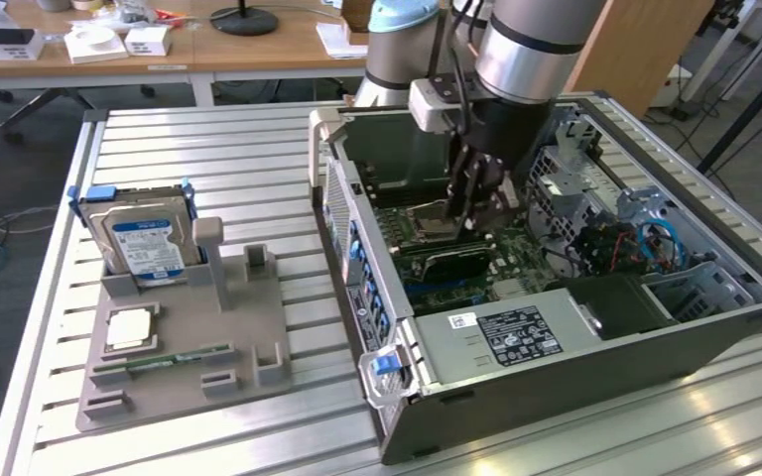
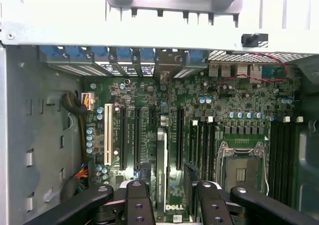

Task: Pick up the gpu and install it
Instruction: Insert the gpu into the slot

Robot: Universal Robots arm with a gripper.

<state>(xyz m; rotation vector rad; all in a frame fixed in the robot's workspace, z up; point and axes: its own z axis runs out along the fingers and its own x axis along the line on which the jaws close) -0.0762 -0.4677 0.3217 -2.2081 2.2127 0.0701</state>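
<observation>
Working from the big pieces down: the slatted metal table (image 1: 222, 159) carries the open computer case (image 1: 619, 347) on the exterior view's right, and I have the arm (image 1: 540, 50) reaching down into it from above. On the exterior view's left sits the grey parts holder (image 1: 183, 337), with the hard drive (image 1: 147, 248) standing upright at its far end, a processor (image 1: 130, 327) lying flat nearer the front, and the green memory stick (image 1: 163, 359) just beside that. No gpu is on the holder. Inside the case, the wrist view looks straight onto the motherboard (image 2: 234, 100), and there I see the gpu (image 2: 162, 170) edge-on, standing upright in one of the long expansion slots beside the bare processor socket (image 2: 241, 168). In the exterior view it reads as a dark card (image 1: 450, 263) directly below the tool. The gripper (image 2: 172, 195) straddles the card with its fingers (image 2: 137, 200) part open, one on each side. They look clear of the card, so I judge it has hold of nothing. From outside, the gripper (image 1: 474, 203) hangs just above the board. I take the pick-up as done and the card as placed in its slot. Whether it is pressed fully home, I cannot tell from these angles.
</observation>
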